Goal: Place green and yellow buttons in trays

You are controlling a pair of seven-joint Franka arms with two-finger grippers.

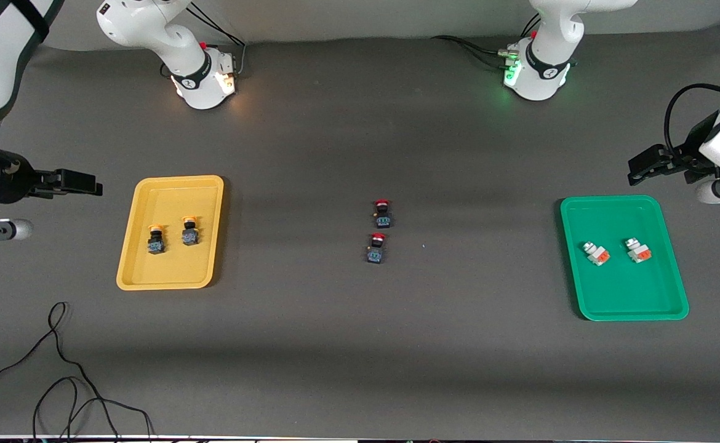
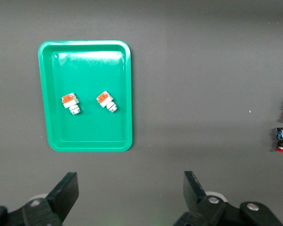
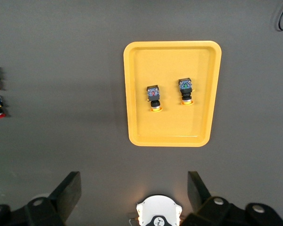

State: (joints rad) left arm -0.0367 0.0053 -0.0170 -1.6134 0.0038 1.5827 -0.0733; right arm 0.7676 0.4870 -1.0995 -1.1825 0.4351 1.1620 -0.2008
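Dark grey counter [image 1: 360, 344]. Yellow tray [image 1: 151, 280] sits in the left-centre of the front frame, toward the right arm's end; two yellow-capped buttons lie in it side by side, apart from each other, one [image 1: 156, 239] slightly nearer the front camera than the other [image 1: 189, 230]. Green tray [image 1: 612, 311] sits at the right of the front frame, toward the left arm's end; two white-grey buttons with orange blocks lie in it, one [image 1: 596, 253] and the other [image 1: 638, 250], apart and both tilted. Two red-capped buttons remain on the bare counter at frame centre, between the trays: one [image 1: 383, 213] farther from the front camera, the other [image 1: 376, 248] just beside it and nearer. Left end effector [image 1: 643, 166] hangs at the right edge of the front frame, above the counter just past the green tray's upper corner; its wrist view shows the fingers [image 2: 66, 190] spread wide, nothing between them. Right end effector [image 1: 80, 183] hangs at the left edge, beside the yellow tray; fingers [image 3: 68, 188] likewise wide and empty. A loose black cable [image 1: 58, 369] trails across the lower left of the front frame.
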